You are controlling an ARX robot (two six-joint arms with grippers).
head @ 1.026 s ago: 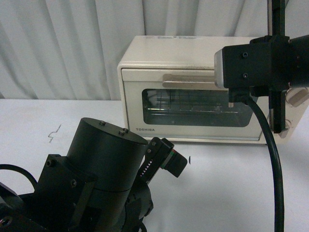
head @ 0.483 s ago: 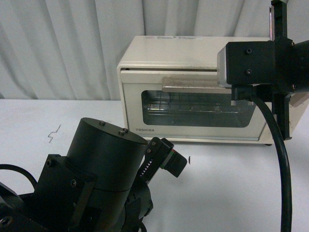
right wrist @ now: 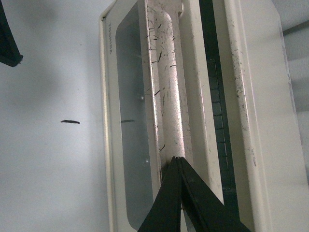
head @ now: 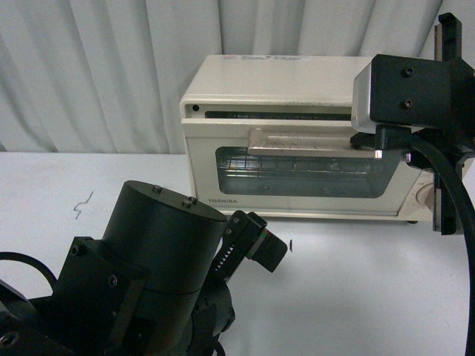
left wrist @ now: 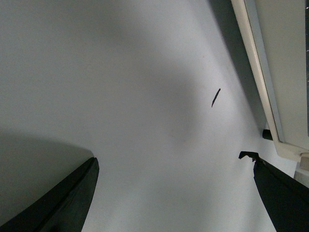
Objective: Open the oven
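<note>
Standing at the back of the white tabletop (head: 356, 282) before a pale curtain (head: 111, 74), the cream oven (head: 297, 81) had its glass door (head: 297, 174) tipped outward at the top, with a dark gap above it. The right gripper (right wrist: 179, 166) was closed on nothing, its fingertips hooked at the door's beige handle (right wrist: 169, 87). The left gripper (left wrist: 170, 158) hung with its fingers spread wide and holding nothing, over the tabletop near the oven's lower front edge and a short black mark (left wrist: 216, 97).
</note>
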